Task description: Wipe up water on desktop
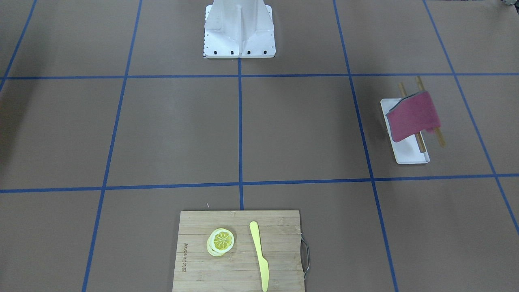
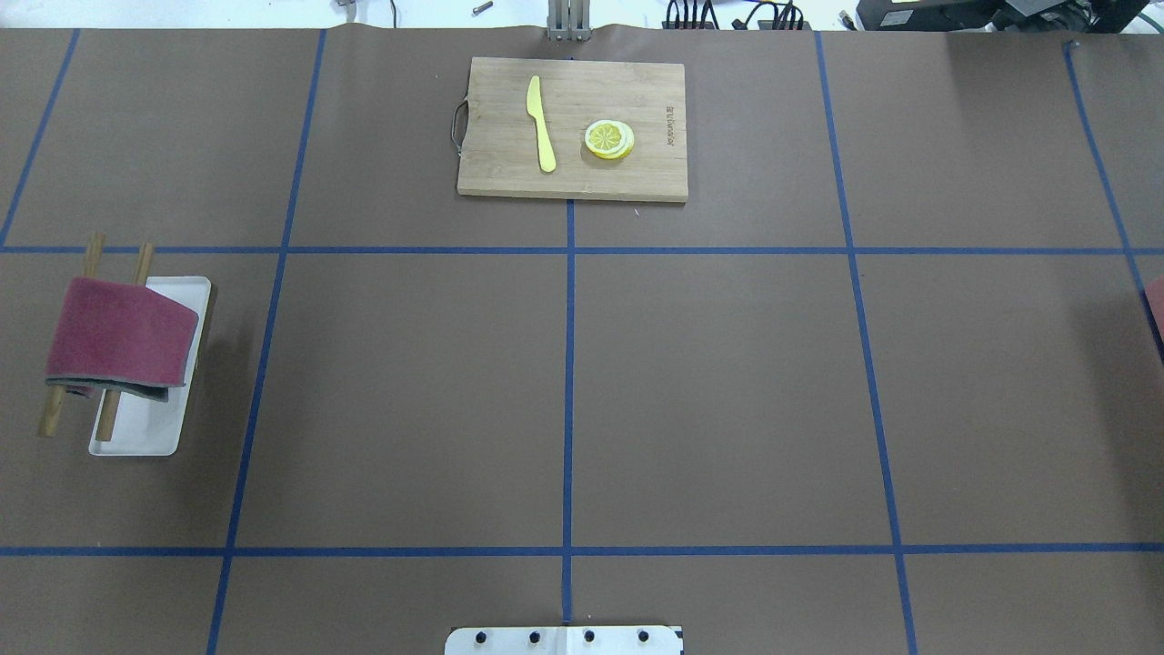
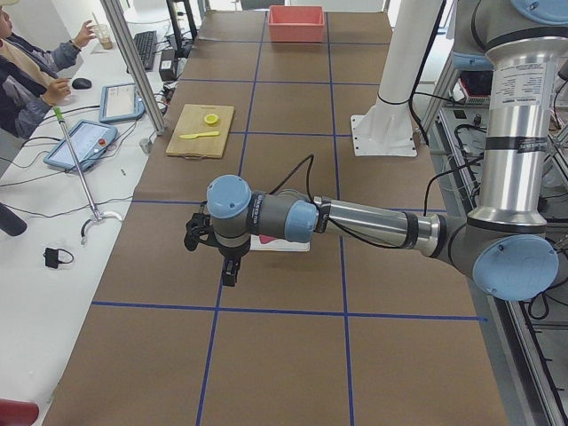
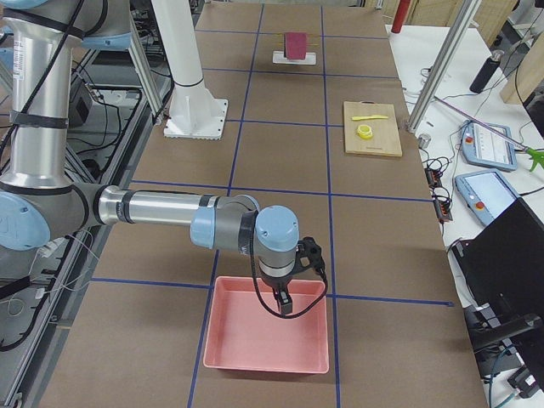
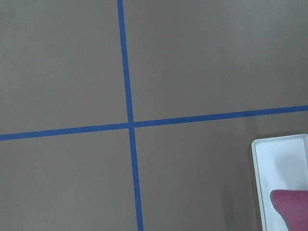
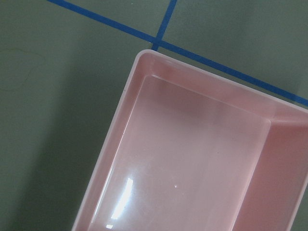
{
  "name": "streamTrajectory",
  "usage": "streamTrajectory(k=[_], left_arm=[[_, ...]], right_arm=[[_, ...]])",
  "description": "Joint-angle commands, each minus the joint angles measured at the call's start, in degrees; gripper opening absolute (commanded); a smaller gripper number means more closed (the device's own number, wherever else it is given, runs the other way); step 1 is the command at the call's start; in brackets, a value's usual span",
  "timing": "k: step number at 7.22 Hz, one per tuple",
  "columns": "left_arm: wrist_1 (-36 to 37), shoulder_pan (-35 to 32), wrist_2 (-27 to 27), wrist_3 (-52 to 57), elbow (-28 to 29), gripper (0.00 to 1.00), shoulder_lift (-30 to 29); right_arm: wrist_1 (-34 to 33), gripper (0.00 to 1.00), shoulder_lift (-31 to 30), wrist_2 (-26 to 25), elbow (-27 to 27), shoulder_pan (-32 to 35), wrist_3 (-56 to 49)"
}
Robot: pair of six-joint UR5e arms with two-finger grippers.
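The left gripper hangs above the desktop, beside the tray; whether its fingers are released or clenched cannot be told. The cloth is draped over two rods above that tray, and the rods run away from the robot. The left arm is nearer. The right gripper, open, hangs over the bin at the opposite end. Desktop: matte brown, blue-taped; no wet patch discernible.
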Motion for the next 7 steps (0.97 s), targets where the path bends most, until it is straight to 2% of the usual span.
streamTrajectory(k=[1,7], left_arm=[[0.1,0.1,-0.1,-0.5,0.0,0.98,0.0],[-0.3,2.2,0.0,0.0,0.0,0.98,-0.1]], right_arm=[[0.0,1.00,0.0,0.0,0.0,0.0,0.0],[0.0,1.00,0.0,-0.1,-0.1,0.0,-0.1]])
